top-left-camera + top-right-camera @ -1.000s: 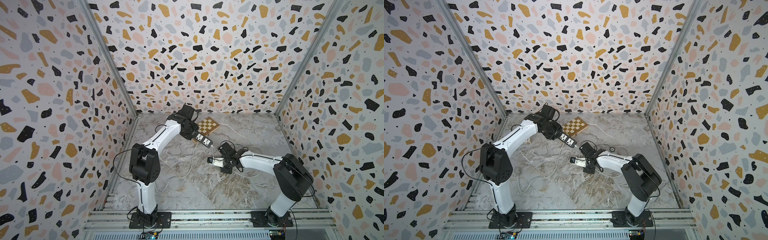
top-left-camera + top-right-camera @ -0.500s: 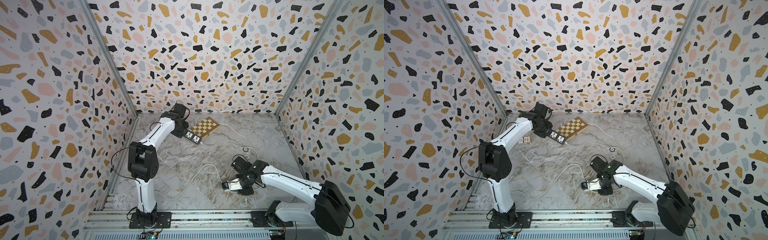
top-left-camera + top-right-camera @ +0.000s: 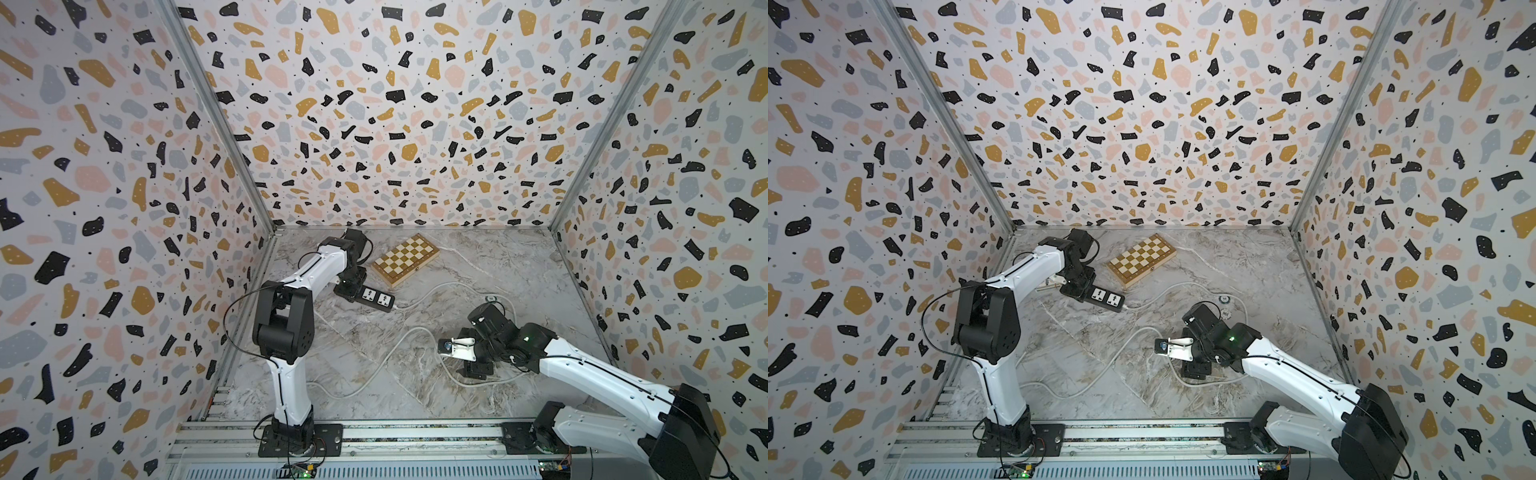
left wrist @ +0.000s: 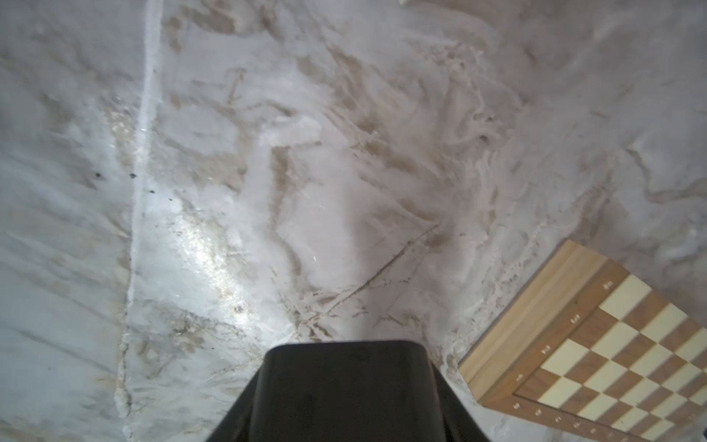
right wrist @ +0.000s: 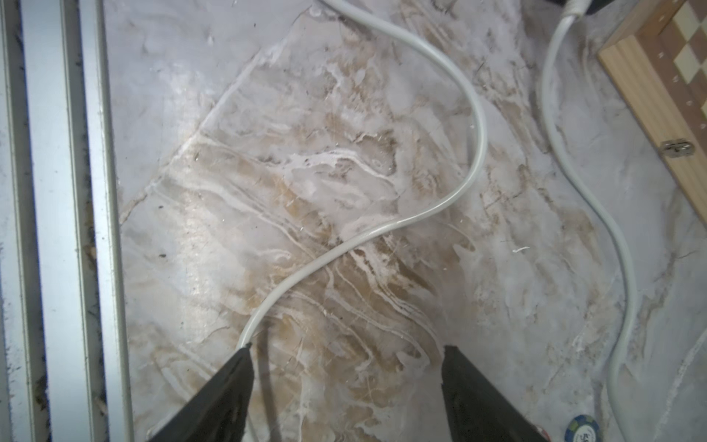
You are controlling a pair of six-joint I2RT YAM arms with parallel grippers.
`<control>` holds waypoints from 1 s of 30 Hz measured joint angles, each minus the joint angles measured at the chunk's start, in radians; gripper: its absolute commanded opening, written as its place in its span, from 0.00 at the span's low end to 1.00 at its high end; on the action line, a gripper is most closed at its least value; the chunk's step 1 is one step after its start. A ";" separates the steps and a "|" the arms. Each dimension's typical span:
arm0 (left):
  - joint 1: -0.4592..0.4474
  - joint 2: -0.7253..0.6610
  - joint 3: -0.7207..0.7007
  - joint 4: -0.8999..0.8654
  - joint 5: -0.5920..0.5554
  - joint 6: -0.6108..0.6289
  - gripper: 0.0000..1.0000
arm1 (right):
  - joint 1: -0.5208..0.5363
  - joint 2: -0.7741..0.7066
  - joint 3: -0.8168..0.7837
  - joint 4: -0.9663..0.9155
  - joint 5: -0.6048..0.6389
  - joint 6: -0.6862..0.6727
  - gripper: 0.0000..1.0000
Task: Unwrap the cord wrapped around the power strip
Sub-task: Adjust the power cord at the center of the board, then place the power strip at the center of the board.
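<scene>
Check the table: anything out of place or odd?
Nothing damaged or spilled. The cord sprawls in loose curves across the table, off the power strip, whose end the left tool grips. The chessboard lies askew to the walls, and a poker chip lies loose near the open right tool.

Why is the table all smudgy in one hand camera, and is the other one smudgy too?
Left wrist view: the marble table is smeared and soft, with a bright glare patch, while the chessboard looks crisper. Right wrist view: sharp; the cord has clean edges and casts a thin shadow near the fingers. Both top views: even light, walls splaying outward.
</scene>
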 measured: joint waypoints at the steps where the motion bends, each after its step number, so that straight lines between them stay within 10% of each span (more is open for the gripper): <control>1: 0.002 0.011 0.004 -0.005 0.000 -0.002 0.08 | 0.000 0.000 0.003 0.005 0.000 0.008 0.77; 20: 0.013 0.075 -0.050 0.074 0.029 -0.013 0.79 | -0.081 -0.079 0.028 0.147 0.037 0.307 0.86; 30: 0.061 -0.043 -0.067 0.084 -0.037 0.117 0.96 | -0.256 -0.098 0.040 0.257 0.088 0.655 0.83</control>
